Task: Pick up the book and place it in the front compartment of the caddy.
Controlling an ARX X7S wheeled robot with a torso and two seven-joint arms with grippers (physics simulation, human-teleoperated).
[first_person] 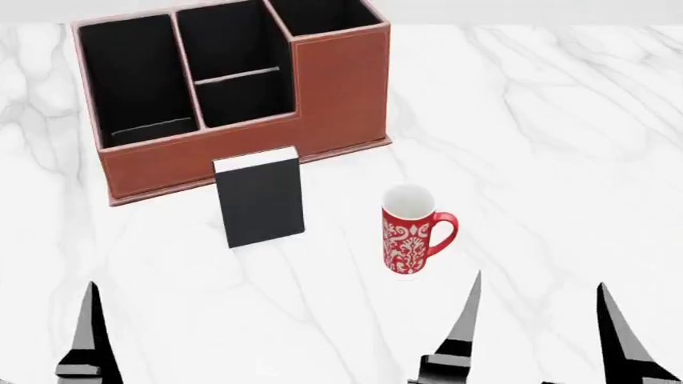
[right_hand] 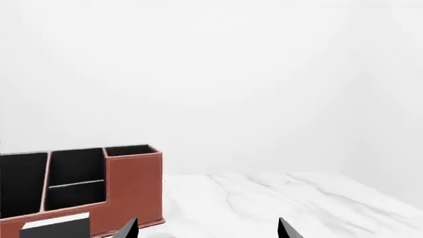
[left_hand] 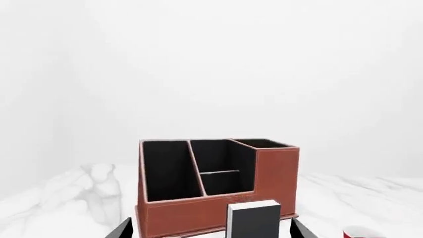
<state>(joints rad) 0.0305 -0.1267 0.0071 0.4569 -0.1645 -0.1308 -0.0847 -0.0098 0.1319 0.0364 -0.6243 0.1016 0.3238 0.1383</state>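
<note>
The book (first_person: 259, 200) stands upright on the marble table, black cover facing me, white page edges on top. It is just in front of the reddish-brown caddy (first_person: 341, 88), whose black-lined compartments are empty. My left gripper (left_hand: 210, 230) is open and empty; the book (left_hand: 254, 220) and the caddy (left_hand: 274, 168) lie ahead between its fingertips. Only one left finger (first_person: 89, 336) shows in the head view. My right gripper (first_person: 539, 336) is open and empty, near the table's front, right of the book. The right wrist view shows its gripper (right_hand: 208, 230), the caddy (right_hand: 135, 188) and the book's top (right_hand: 56, 229).
A red-and-white patterned mug (first_person: 411, 232) stands to the right of the book, between it and my right gripper; its rim shows in the left wrist view (left_hand: 360, 232). White marble table (first_person: 555, 144) spreads to the right of the caddy.
</note>
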